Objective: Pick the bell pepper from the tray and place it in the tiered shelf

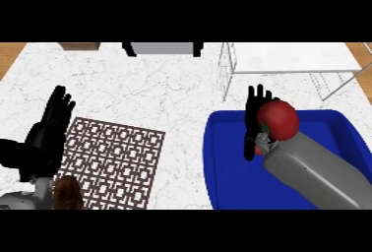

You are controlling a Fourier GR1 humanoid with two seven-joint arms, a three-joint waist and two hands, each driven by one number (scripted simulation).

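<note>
Right forearm enters from lower right, crosses blue tray. Right hand over tray's far edge, fingers extended upward; red bell pepper rests against palm, thumb hidden, so whether hand actually clasps it cannot be told. Pepper raised, near tiered shelf beyond tray. Left hand resting at left, fingers straight, beside patterned mat. Risk: pepper slips back into tray if unsupported; shelf's wire frame may snag fingers on approach.
</note>
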